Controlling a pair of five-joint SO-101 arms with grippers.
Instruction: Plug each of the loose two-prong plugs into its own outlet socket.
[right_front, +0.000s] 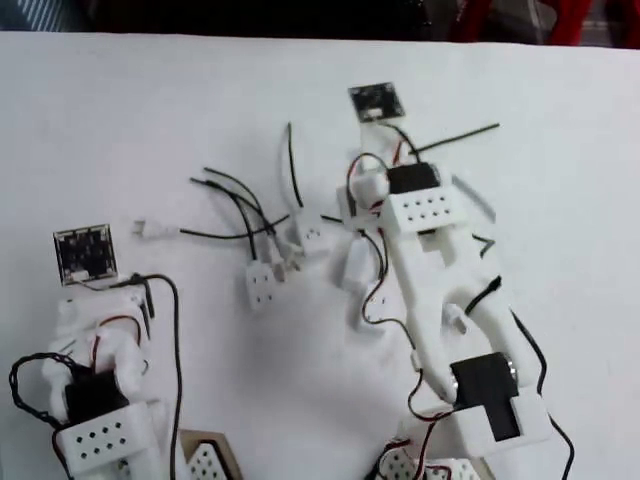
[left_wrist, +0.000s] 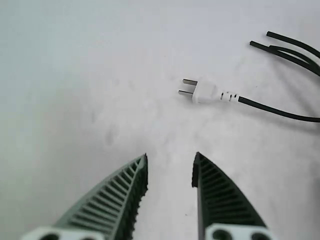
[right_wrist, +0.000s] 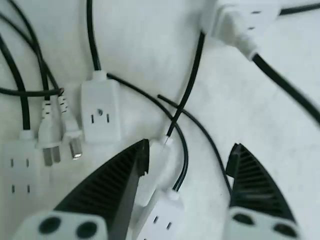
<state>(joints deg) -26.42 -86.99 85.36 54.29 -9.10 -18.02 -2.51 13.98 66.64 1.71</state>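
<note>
Ahead of the left pincer (left_wrist: 170, 156), parted and empty, a loose plug (left_wrist: 205, 92) is laid flat on the worktop (left_wrist: 75, 75). Its long axis is set crosswise to the approach.

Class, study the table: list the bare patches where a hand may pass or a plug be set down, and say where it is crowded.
Bare: the far left corner beyond the loose plug; the near middle between left arm and right arm; the right side past that arm. Crowded: the centre, where sockets and cords tangle.
</note>
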